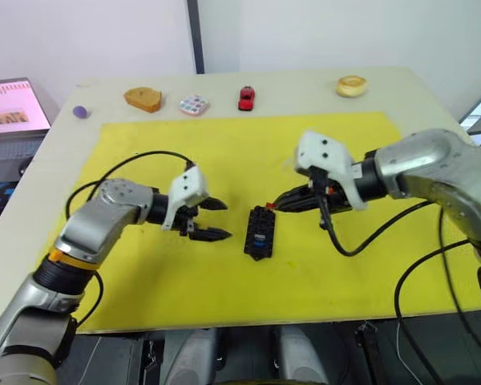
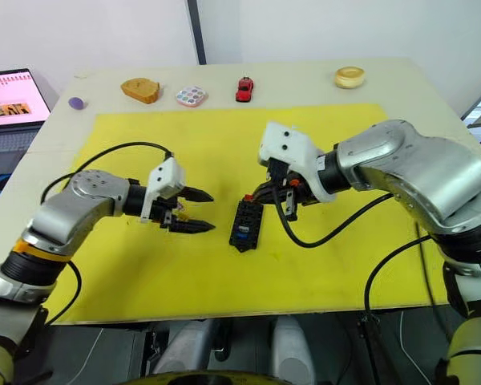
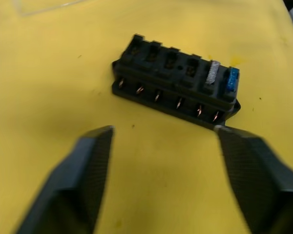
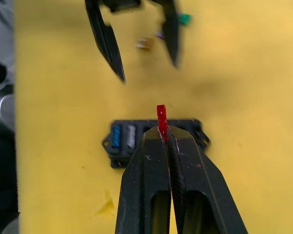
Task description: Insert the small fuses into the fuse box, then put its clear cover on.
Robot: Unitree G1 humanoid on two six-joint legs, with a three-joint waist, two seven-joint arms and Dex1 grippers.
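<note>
I'm holding the red fuse [image 4: 161, 119] pinched in the right hand [image 4: 167, 141] over the fuse box [image 1: 260, 232] at frame centre, lining up an empty slot; left hand [image 1: 212, 219] is moving and opening beside it.

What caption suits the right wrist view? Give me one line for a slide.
Right gripper pinches a red fuse above the fuse box, blue and grey fuses already seated.

Fuse box [image 1: 260, 232]: showing black, with copper-coloured contacts glinting along one side. Seated fuses: one blue [image 3: 232, 80], one grey [image 3: 213, 73]. Red fuse [image 4: 161, 122]: sitting between black fingers of the right hand [image 4: 167, 134]. Mat [image 1: 144, 273]: lying plain yellow. Surface [image 1: 56, 168]: showing cream. Toy car [image 1: 246, 97], at 12 o'clock: showing red. Disc [image 1: 193, 104]: showing multicoloured dots.
</note>
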